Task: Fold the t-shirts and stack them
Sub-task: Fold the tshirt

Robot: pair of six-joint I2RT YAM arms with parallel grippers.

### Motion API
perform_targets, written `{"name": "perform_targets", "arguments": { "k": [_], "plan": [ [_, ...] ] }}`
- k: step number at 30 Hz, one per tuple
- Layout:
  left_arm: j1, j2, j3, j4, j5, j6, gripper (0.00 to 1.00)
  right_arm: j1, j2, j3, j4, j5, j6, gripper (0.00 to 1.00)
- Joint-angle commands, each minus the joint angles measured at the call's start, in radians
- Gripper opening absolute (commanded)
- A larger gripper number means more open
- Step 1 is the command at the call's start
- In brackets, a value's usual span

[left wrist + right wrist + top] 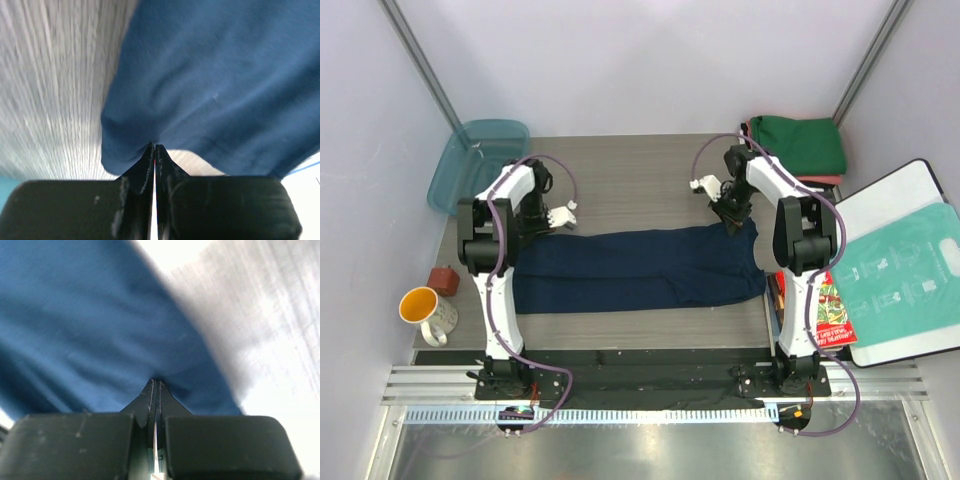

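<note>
The dark navy t-shirt (pixel 640 268) lies as a long band across the middle of the table. My left gripper (pixel 536 226) is shut on its far left corner; the left wrist view shows the closed jaws pinching the navy cloth (pixel 210 85) at the tips of the left gripper (pixel 155 146). My right gripper (pixel 732 222) is shut on the far right corner; in the right wrist view the right gripper (pixel 156 382) bites into the navy cloth (pixel 85 325). A folded green shirt (pixel 800 142) lies on a salmon-red one (pixel 823 181) at the back right.
A teal plastic bin (pixel 478 160) stands at the back left. A yellow-lined mug (pixel 426 311) and a small red-brown block (pixel 443 279) sit at the left edge. A teal-printed plastic bag (pixel 900 268) on a white board and a red booklet (pixel 831 308) lie at the right.
</note>
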Motion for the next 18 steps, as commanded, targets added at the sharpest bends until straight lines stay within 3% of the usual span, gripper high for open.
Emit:
{"name": "perform_targets", "arguments": {
  "k": [1,12,18],
  "plan": [
    [-0.004,0.017,-0.010,0.055,-0.055,-0.020,0.00,0.006,0.059,0.091,0.080,0.062,0.025,0.01],
    [0.000,0.011,-0.102,0.174,-0.222,-0.035,0.00,0.021,0.207,0.251,0.200,0.154,0.034,0.01],
    [0.002,-0.028,-0.077,0.141,-0.125,-0.064,0.00,0.039,0.251,0.271,0.272,0.177,0.005,0.01]
  ]
}}
